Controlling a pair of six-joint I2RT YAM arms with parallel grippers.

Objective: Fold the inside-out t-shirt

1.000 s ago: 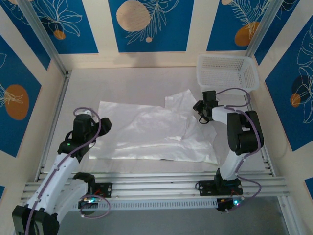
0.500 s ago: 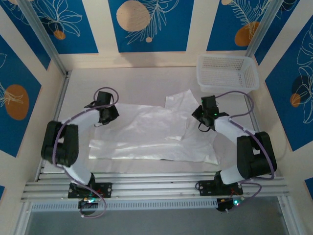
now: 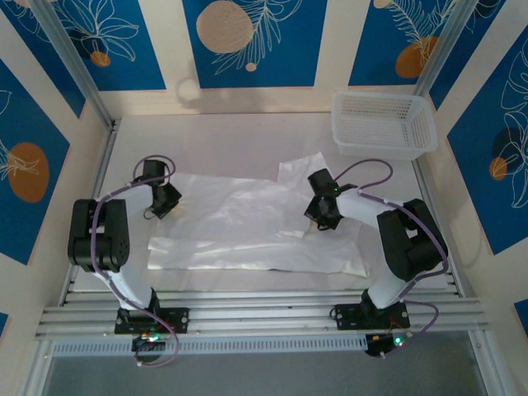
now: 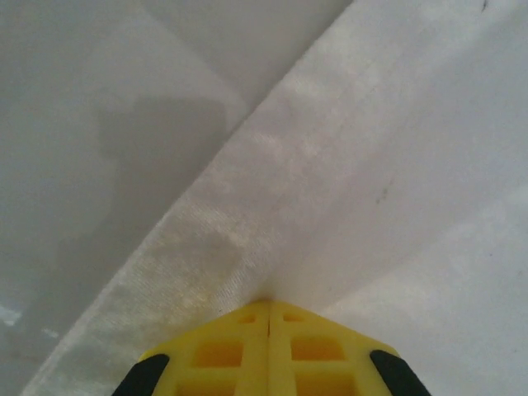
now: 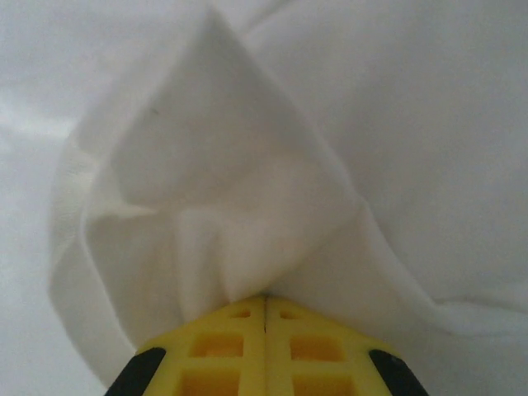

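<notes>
Inside-out t-shirt (image 3: 247,223) spread overhead; close-up, pinched in left claw (image 4: 269,304) and right claw (image 5: 265,299)

The inside-out t-shirt (image 3: 247,223) is plain white, thin and creased. It lies spread mostly flat on the table (image 3: 231,136) across the middle of the frame, wider than it is deep. Its lower edge runs almost straight, and its upper right part juts up in a loose peaked flap. At the left edge, a stitched hem meets the closed tip of the left tool (image 4: 268,304) and seems pinched there. Right of centre, the cloth bunches into a raised fold clamped in the right tool (image 5: 266,299).
</notes>
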